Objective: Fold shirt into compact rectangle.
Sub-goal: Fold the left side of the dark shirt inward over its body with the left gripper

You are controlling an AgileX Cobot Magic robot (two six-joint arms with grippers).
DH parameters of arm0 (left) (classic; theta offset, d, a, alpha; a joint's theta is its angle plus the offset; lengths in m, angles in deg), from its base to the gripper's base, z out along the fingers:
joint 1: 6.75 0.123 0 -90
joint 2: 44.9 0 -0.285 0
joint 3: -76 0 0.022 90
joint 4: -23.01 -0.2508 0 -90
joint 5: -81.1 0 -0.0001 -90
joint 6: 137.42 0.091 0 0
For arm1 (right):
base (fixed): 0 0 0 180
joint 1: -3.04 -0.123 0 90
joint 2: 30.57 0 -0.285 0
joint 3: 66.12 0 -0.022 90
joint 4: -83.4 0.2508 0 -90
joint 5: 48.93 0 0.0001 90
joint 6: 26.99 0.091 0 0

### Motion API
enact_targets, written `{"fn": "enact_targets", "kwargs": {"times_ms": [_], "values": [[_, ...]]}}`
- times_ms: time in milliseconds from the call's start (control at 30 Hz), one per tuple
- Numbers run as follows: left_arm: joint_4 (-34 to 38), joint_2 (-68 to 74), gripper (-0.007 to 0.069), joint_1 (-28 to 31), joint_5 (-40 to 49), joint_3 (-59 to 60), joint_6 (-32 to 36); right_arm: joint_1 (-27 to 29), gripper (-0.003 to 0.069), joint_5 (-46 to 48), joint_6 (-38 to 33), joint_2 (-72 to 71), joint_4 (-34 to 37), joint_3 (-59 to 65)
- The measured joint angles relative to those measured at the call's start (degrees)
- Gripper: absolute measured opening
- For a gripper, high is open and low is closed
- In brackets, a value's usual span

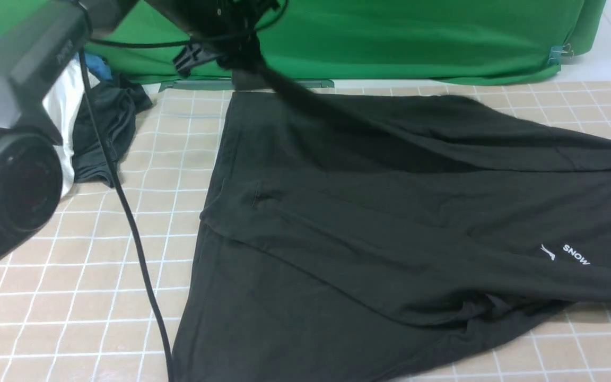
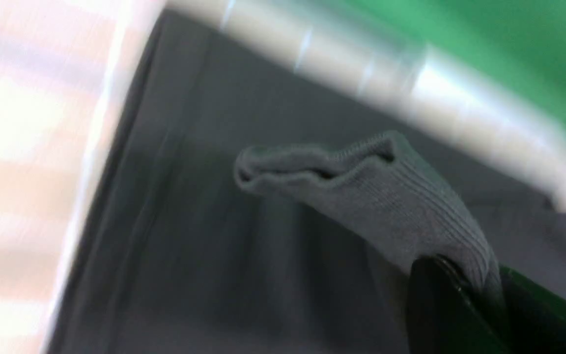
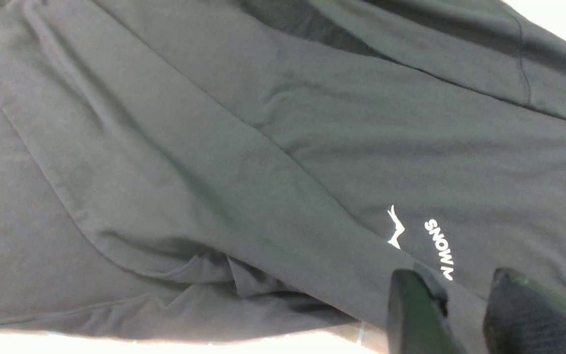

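Note:
The black shirt lies spread on the tiled table, partly folded over itself, with its white logo near the right. My left gripper is raised over the shirt's far edge, shut on a pinch of its cloth, which stretches up from the table. The left wrist view shows a ribbed fold of shirt clamped between the jaws of the left gripper. My right gripper hovers well over the shirt beside the logo, jaws apart with nothing pinched.
A dark grey garment and a white garment lie piled at the back left. A green cloth hangs along the table's far edge. The left arm's housing and its black cable cross the left side of the tiled table.

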State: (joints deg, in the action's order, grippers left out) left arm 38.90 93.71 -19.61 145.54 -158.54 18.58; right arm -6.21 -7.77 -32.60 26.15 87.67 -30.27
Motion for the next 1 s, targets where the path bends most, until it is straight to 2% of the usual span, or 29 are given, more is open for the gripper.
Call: {"fn": "enact_targets", "kwargs": {"times_ms": [100, 233, 400, 433, 467, 567, 667, 800, 1000], "values": [[-4.79, -3.93, 0.0029, -2.25, 4.51, 2.05, -1.76, 0.0, 0.0237, 0.45, 1.13, 0.0, 0.0, 0.0], [-7.44, -11.18, 0.0029, -4.74, 4.8, 6.09, -3.81, 0.0, 0.0237, 1.98, 2.05, 0.0, -0.05, 0.0], [-6.69, -20.62, 0.0029, -5.78, 4.66, 19.02, -6.72, 0.0, 0.0237, 2.1, 2.16, 0.0, -0.05, 0.0], [-6.75, -22.72, 0.0029, -6.5, 4.61, 27.03, -6.94, 0.0, 0.0237, 2.1, 2.21, 0.0, -0.05, 0.0], [-6.88, -22.9, 0.0029, -6.6, 4.61, 27.03, -7.03, 0.0, 0.0237, 2.1, 2.21, 0.0, -0.05, 0.0], [-7.94, -24.03, 0.0029, -8.94, -0.13, 43.57, -7.57, 0.0, 0.0238, 2.1, 2.21, 0.0, -0.05, 0.0], [-7.99, -24.03, 0.0029, -10.0, -6.5, 50.45, -7.76, 0.0, 0.0238, 2.22, 2.21, 0.0, -0.05, 0.0], [-10.15, -24.4, 0.0029, -10.13, -11.93, 56.06, -7.81, 0.0, 0.0238, 2.29, 2.21, 0.0, -0.05, 0.0], [-14.56, -24.45, 0.0049, -10.13, -11.4, 57.28, -7.95, 0.0, 0.0239, 2.44, 2.21, 0.0, -0.05, 0.0]]}}
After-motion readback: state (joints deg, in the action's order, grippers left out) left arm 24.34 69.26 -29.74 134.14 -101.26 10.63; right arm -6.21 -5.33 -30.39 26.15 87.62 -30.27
